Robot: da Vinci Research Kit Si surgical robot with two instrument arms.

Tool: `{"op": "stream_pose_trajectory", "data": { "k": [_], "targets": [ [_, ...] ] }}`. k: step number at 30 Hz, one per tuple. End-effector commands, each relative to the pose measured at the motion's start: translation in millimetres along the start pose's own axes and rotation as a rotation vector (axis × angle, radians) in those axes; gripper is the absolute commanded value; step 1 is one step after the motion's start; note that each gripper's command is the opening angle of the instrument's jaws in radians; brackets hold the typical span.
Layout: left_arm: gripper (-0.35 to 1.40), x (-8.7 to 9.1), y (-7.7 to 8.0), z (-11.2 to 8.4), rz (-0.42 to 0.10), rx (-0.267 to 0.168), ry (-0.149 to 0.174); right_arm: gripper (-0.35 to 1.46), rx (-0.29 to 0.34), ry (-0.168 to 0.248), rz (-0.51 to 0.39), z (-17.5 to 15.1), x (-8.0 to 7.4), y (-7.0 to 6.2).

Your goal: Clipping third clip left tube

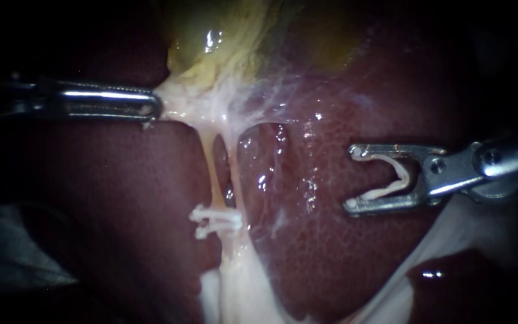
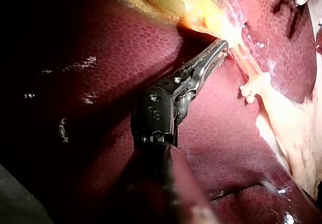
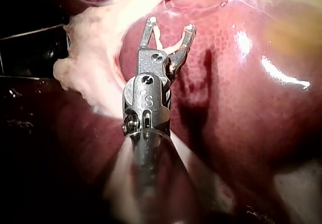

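My left instrument point(image 1: 153, 108) clamps tissue point(image 1: 172, 101) below the gallbladder point(image 1: 211, 36), stretching the left tube point(image 1: 210, 169) toward 9 o'clock; my right instrument point(image 1: 352, 179) (end effector spread wide) cradles a fresh clip point(image 1: 385, 191).

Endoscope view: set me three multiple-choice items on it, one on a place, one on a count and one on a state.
1. What does the left instrument grip?
A. pale tissue beside the gallbladder
B. a swab
C. nothing

2. How many white clips sit on the tube?
A. none
B. two
C. five

3. The right instrument is:
A. holding an open clip, away from the tube
B. shut on the tube
C. empty

Answers:
1. A: its tip is closed on the pale tissue, which is pulled taut.
2. B: two white bars cross the tube side by side.
3. A: the open clip sits spread inside the instrument, over bare liver.
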Motion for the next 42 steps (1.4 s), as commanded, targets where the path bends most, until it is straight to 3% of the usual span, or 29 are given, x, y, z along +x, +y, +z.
{"op": "stream_pose_trajectory", "data": {
  "k": [1,10,22,32,42],
  "targets": [
    [-0.35,-0.1,0.1,0.1,0.002,0.001,0.001,0.50,0.011,0.006,0.000,0.6,0.2,-0.1],
    [-0.35,-0.2,0.2,0.4,0.002,0.004,0.002,0.50,0.041,0.046,0.060,7.1,0.8,-0.5],
    [-0.35,-0.2,0.3,0.7,0.002,0.005,0.003,0.50,0.089,0.126,0.143,14.1,1.2,0.0],
    [-0.35,-0.3,0.4,0.6,0.002,0.006,0.003,0.50,0.123,0.163,0.172,17.1,1.6,2.0],
    [-0.35,-0.2,0.5,0.6,0.002,0.006,0.003,0.50,0.150,0.165,0.186,18.0,-0.9,4.2]
  ]
}}
